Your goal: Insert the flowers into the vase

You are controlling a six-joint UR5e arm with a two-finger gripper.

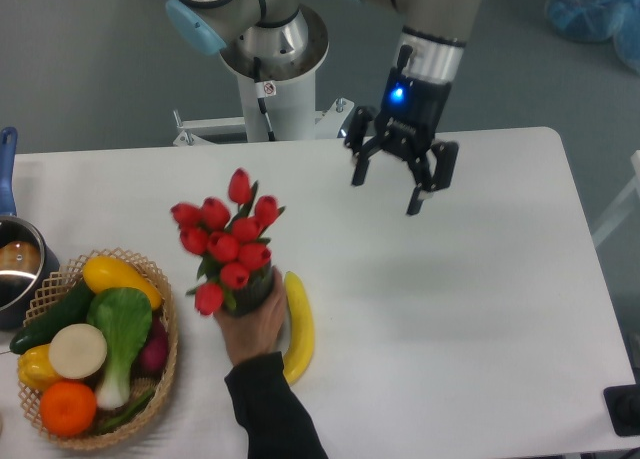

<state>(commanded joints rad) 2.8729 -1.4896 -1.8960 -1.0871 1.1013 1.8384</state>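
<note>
Red artificial tulip bunch (228, 241) standing in dark ribbed vase (258, 289) (somebody's hand (252, 324) gripping it), two-finger black gripper (386, 196) spread wide, empty, well apart.

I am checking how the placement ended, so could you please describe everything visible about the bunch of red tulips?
The red tulips are a tight bunch of about ten closed, plastic-looking buds with green leaves. Their stems run down into the dark vase, which a person's hand grips and mostly hides. The bunch leans slightly left and spreads wider than the vase. It stands between the wicker basket and the banana. The gripper hangs open, apart from the flowers.
</note>
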